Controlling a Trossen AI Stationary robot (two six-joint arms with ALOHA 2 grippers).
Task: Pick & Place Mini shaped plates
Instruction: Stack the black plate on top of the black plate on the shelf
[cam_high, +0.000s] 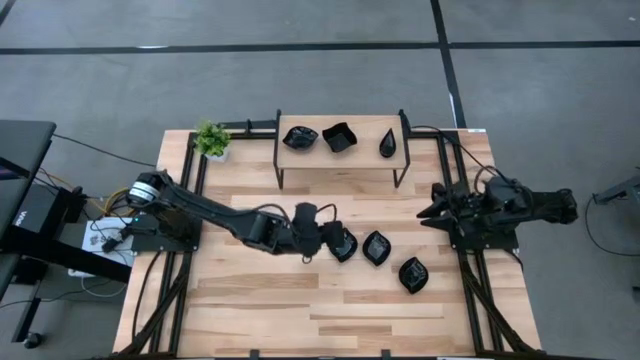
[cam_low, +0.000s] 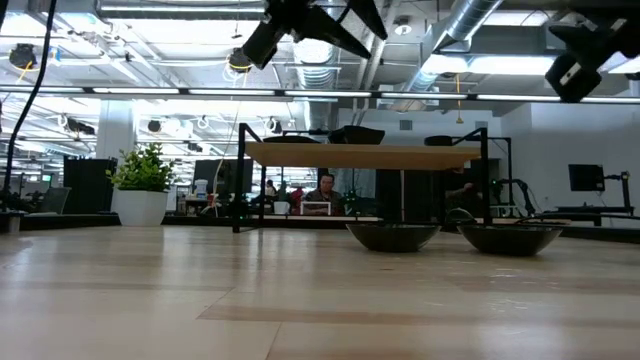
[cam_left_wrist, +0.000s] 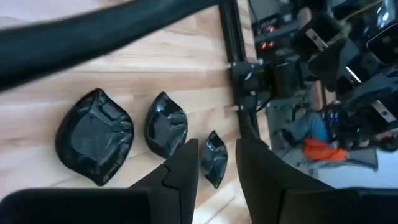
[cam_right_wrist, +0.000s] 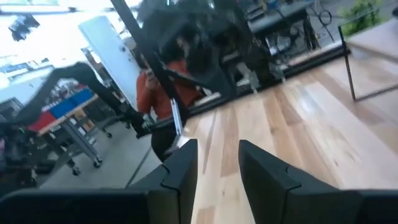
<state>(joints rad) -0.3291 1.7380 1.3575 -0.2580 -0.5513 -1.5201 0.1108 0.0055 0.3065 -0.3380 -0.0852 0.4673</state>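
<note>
Three glossy black mini shaped plates (cam_high: 342, 243), (cam_high: 377, 247), (cam_high: 413, 274) rest on their undersides in a slanting row on the wooden table (cam_high: 250, 300). Three more plates (cam_high: 299, 137), (cam_high: 339, 137), (cam_high: 388, 144) sit on a small raised shelf (cam_high: 345, 158) at the far edge. My left gripper (cam_left_wrist: 217, 168) hangs open above the table, just left of the row's leftmost plate (cam_left_wrist: 93, 137), with nothing between its fingers. My right gripper (cam_right_wrist: 217, 168) is open and empty, drawn back at the table's right edge (cam_high: 430, 213) and pointing level across the table.
A small green potted plant (cam_high: 211, 140) stands at the far left corner. Black frame rails (cam_high: 190, 190) run along both sides of the table. Bare wood lies in front of the plates. In the right wrist view, a person in a red top (cam_right_wrist: 163, 93) stands beyond the table.
</note>
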